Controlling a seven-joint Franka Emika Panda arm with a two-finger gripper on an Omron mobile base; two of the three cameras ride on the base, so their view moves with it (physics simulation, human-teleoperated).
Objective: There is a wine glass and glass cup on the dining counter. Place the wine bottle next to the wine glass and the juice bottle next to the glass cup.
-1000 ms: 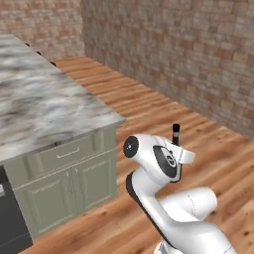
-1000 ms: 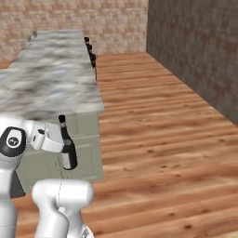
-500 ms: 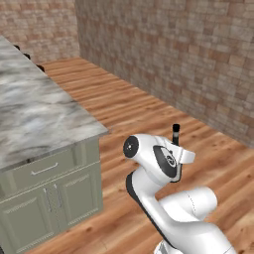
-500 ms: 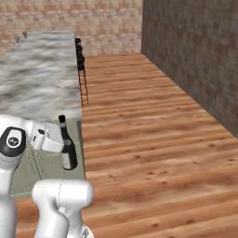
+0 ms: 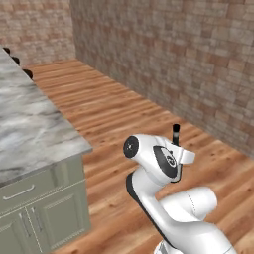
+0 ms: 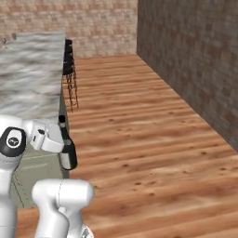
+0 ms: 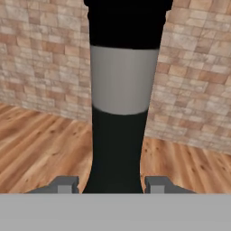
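Worktop (image 6: pixel 32 79): the long marble slab fills the upper left of the right base view and the left edge of the left base view; we see neither glass on it from here, so the place for the bottle is not yet in our sight.
Stools (image 6: pixel 69 58): black, lined along the slab's edge at upper left; we judge a low carry past them could clip one.
Wine bottle (image 6: pixel 68 151): upright at lower left of the right base view, carried off any surface; its cap (image 5: pixel 175 130) pokes above the arm in the left base view.
Hand (image 7: pixel 115 186): closed on the bottle's dark neck, a tip either side.
Risk: gripped high, the tall bottle could tilt or slip if we swing or brake sharply.
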